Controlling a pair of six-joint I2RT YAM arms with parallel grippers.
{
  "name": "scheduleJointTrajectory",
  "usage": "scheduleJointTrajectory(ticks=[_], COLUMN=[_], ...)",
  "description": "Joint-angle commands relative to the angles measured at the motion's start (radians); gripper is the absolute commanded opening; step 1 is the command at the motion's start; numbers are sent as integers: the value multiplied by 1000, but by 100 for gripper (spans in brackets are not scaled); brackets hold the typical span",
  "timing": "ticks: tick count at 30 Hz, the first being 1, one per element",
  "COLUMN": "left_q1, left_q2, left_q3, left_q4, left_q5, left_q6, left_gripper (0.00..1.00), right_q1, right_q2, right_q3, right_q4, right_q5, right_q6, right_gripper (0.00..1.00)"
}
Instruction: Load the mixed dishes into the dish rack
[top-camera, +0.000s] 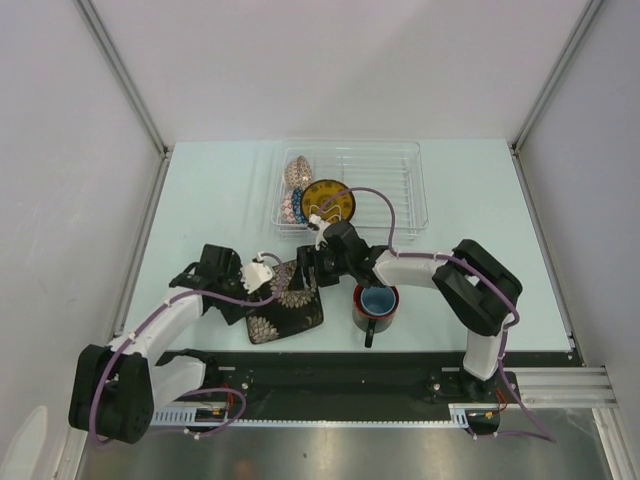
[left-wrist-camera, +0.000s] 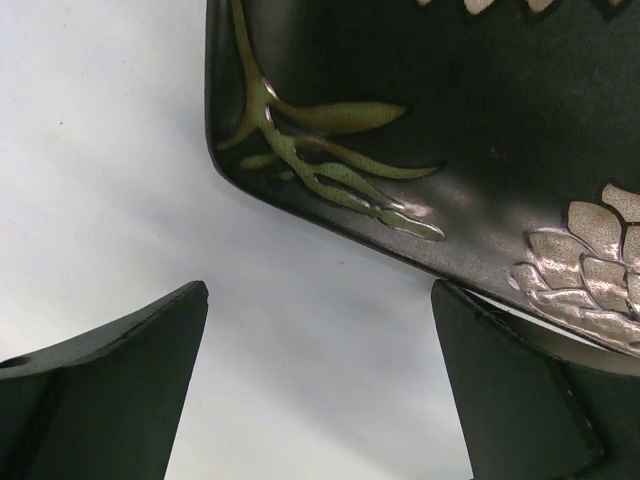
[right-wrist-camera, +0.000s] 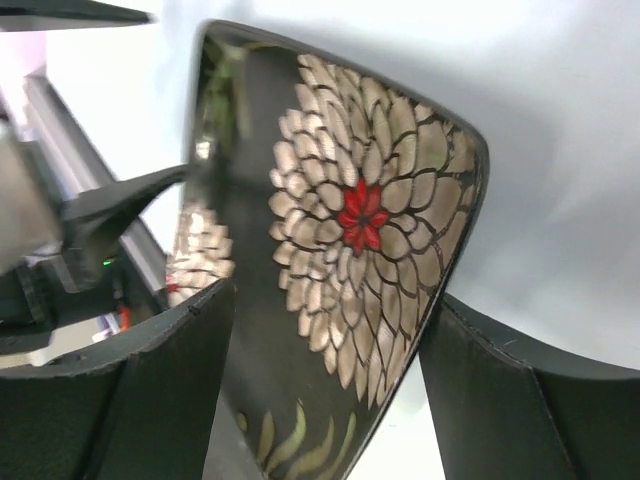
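Square dark plate, white chrysanthemum pattern with a red centre, lies on the table near the front edge, outside the dish rack. Right gripper straddles its far edge, fingers partly apart on either side; whether they press on the plate cannot be told. Left gripper sits at the plate's left corner, jaws wide, holding nothing. Red mug, light-blue inside, stands upright on the table just right of the plate. The rack, at the far side, holds a yellow round plate, a blue-rimmed bowl and a pale patterned bowl.
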Motion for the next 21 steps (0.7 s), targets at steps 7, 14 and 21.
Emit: scheduleJointTrajectory(ticks=[7, 14, 21], left_q1=[-58, -59, -38], left_q2=[5, -7, -68], left_q3=[21, 15, 96], left_q4=[110, 117, 66], left_q5=[138, 124, 56], left_q6=[-101, -109, -131], left_gripper=[100, 100, 100], right_q1=[85, 80, 42], right_q2=[-28, 2, -31], right_q3=[118, 158, 274], right_q4=[18, -54, -276], right_q5=[-212, -198, -169], right_q6=[11, -18, -151], right_gripper=[64, 8, 0])
